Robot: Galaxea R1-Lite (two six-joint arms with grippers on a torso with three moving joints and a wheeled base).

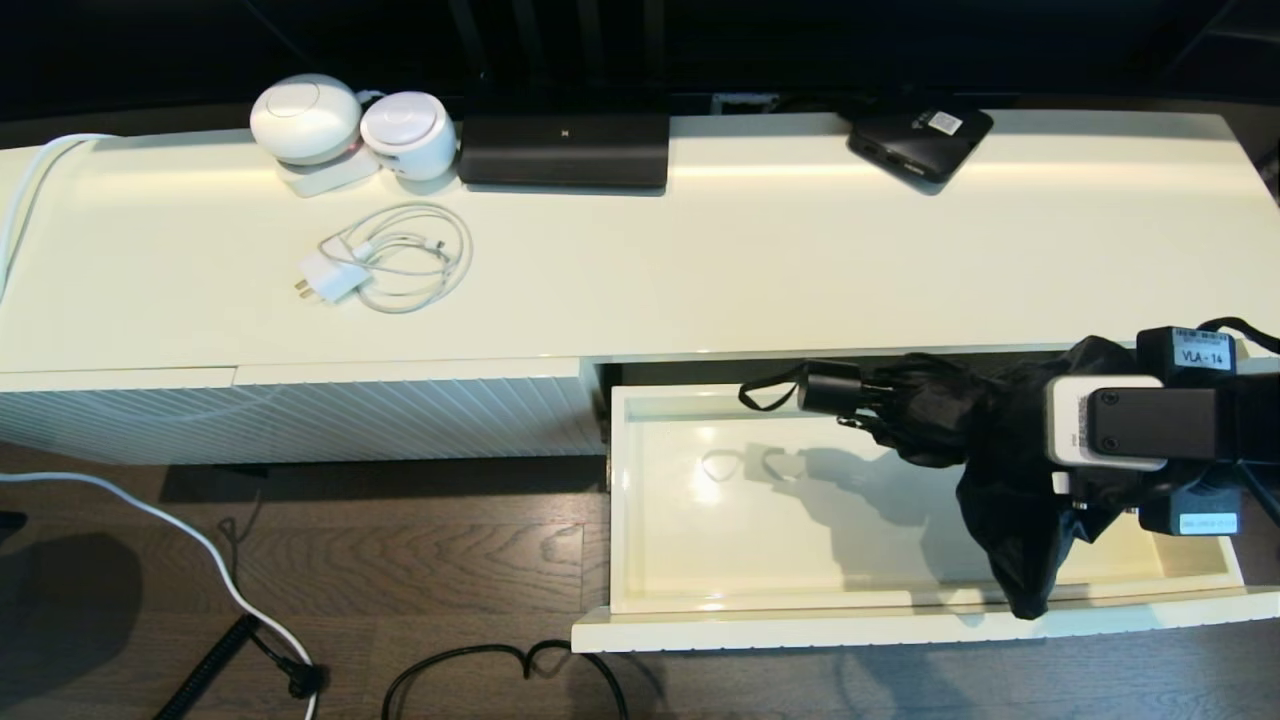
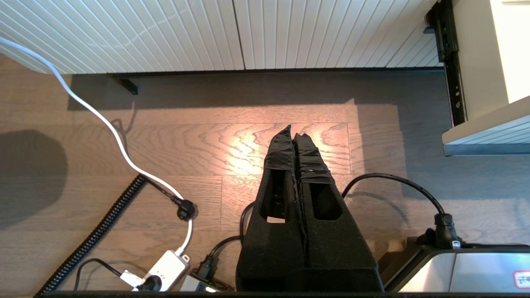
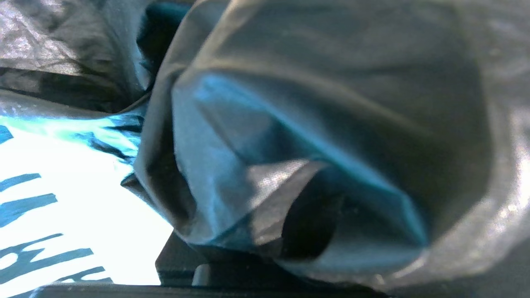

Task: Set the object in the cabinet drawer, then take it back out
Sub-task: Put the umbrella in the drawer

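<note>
The black folding umbrella [image 1: 950, 415] hangs in the air over the open cabinet drawer [image 1: 760, 530], its short handle [image 1: 830, 387] and wrist loop pointing left. Loose fabric droops over the drawer's front edge [image 1: 900, 628]. My right gripper [image 1: 1040, 450] comes in from the right, shut on the umbrella's bunched fabric, with its fingers buried in the cloth. In the right wrist view the umbrella fabric [image 3: 331, 124] fills nearly everything. My left gripper [image 2: 293, 132] is shut and empty, parked low over the wooden floor, left of the drawer.
On the cabinet top lie a white charger with a coiled cable [image 1: 390, 262], two round white devices [image 1: 305, 118], a long black device [image 1: 563, 150] and a flat black box [image 1: 920, 135]. A ribbed panel [image 1: 300, 415] is left of the drawer. Cables [image 2: 124, 153] cross the floor.
</note>
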